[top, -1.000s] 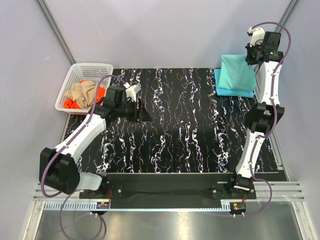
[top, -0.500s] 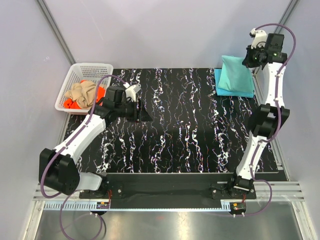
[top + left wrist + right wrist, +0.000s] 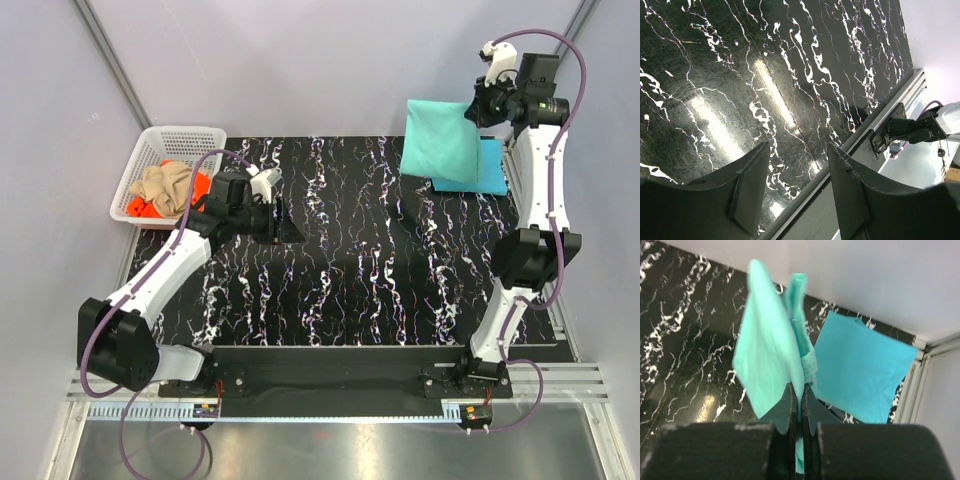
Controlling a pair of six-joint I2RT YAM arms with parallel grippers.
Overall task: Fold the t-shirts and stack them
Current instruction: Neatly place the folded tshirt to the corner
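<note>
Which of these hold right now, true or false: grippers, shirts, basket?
1. The right gripper is shut on the mint-teal cloth t-shirt, which hangs from it. True.
2. The left gripper is shut on cloth. False: it is open and holds nothing, above the black marbled table.
3. The sky-blue cloth t-shirt lies flat at the far right corner of the table. True.
4. The white plastic lattice basket is empty. False: a tan t-shirt and an orange t-shirt are bunched up in it.
</note>
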